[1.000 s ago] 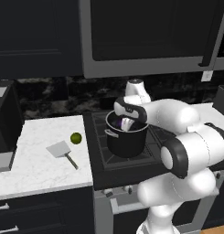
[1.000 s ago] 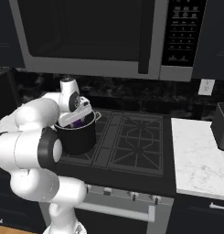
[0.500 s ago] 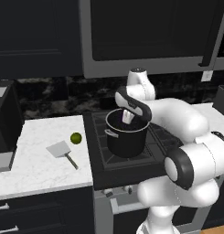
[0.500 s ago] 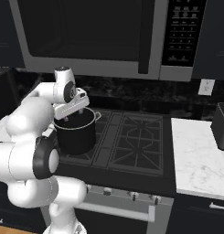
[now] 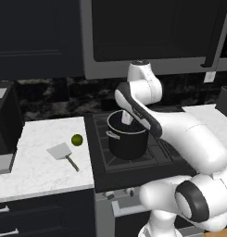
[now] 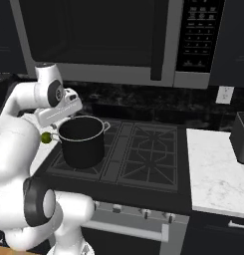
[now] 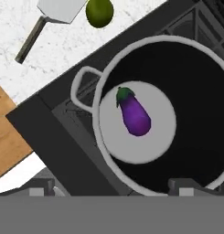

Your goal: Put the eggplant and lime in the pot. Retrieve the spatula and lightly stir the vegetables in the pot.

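We log the eggplant [image 7: 133, 114] in the pot [image 7: 198, 82], lime [image 7: 99, 11] beside the spatula [image 7: 49, 16] on the worktop [image 5: 36, 162], next pickup; tool [image 7: 111, 188] empty, spread undeterminable.

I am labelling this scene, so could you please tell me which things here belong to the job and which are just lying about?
Belonging to the job:
eggplant, lying in the pot
lime, on the counter
spatula, beside the lime

Just lying about:
microwave
wall outlet

The spatula [image 7: 49, 16] blade is cut by the hand view's top edge, the pot [image 7: 177, 114] rim by its right.
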Controlling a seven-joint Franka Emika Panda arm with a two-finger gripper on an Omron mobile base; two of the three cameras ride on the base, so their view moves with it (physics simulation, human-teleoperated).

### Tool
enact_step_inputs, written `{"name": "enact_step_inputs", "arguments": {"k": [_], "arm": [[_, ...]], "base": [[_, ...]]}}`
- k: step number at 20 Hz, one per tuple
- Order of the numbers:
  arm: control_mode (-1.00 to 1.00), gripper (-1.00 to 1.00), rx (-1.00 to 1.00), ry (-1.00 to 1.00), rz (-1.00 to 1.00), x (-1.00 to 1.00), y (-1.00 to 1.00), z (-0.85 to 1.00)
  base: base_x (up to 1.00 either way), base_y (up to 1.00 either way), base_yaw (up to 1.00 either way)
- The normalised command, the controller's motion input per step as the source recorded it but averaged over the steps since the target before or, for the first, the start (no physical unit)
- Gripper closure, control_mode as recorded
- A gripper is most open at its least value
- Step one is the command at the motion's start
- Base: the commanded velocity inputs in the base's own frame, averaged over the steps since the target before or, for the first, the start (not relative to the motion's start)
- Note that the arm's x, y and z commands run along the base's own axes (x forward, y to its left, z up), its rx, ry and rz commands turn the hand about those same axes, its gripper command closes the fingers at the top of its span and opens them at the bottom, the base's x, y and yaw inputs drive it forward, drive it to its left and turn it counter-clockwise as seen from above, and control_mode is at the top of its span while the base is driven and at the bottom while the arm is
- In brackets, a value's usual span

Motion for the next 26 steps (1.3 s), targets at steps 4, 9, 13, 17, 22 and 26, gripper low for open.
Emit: {"name": "enact_step_inputs", "arguments": {"k": [4,9,13,17,22,26], "arm": [[-1.0,-1.0,0.0,-0.03,0.07,-0.66,0.75,0.23],[-1.0,-1.0,-0.08,0.0,0.17,-0.27,0.99,0.01],[-1.0,-1.0,-0.11,0.04,0.24,0.22,1.0,-0.12],[-1.0,-1.0,-0.14,0.12,0.2,0.72,0.86,-0.36],[-1.0,-1.0,-0.21,0.12,0.18,0.78,0.52,-0.63],[-1.0,-1.0,-0.21,0.03,0.13,0.59,0.23,-0.57]], "base": [[0.0,0.0,0.0],[0.0,0.0,0.0],[0.0,0.0,0.0],[0.0,0.0,0.0],[0.0,0.0,0.0],[0.0,0.0,0.0]]}}
